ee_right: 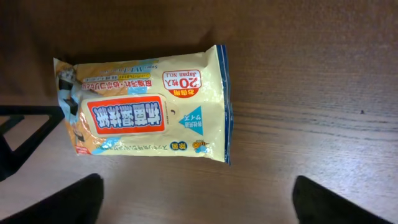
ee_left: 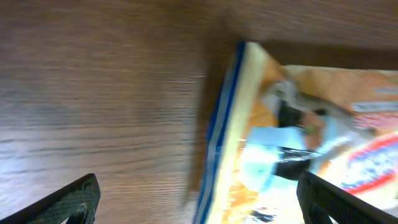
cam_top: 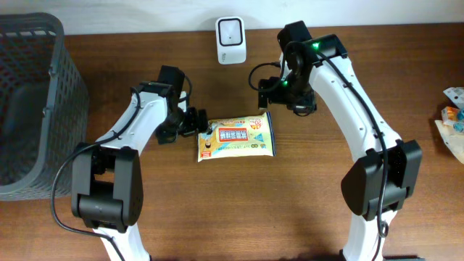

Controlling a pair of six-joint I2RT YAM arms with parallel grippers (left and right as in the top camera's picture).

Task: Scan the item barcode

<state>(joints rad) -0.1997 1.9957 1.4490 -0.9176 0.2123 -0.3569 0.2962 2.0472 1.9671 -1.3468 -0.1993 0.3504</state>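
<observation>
Yellow flat plastic wipes packet [cam_top: 236, 138] lying label-up mid-scene, well apart from white boxy scanner [cam_top: 231, 31] at far edge. Left gripper [ee_left: 208, 202] gaping wide at packet's left end, gripping nothing. Right gripper [ee_right: 199, 196] hovering over packet, spread wide, empty. Judging: scan not yet done, with lifting packet and presenting barcode remaining.

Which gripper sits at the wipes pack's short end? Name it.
The left gripper, jaws open, sits beside the wipes pack's end nearest the basket. The right gripper, also open, hangs by the pack's corner toward the white scanner.
</observation>
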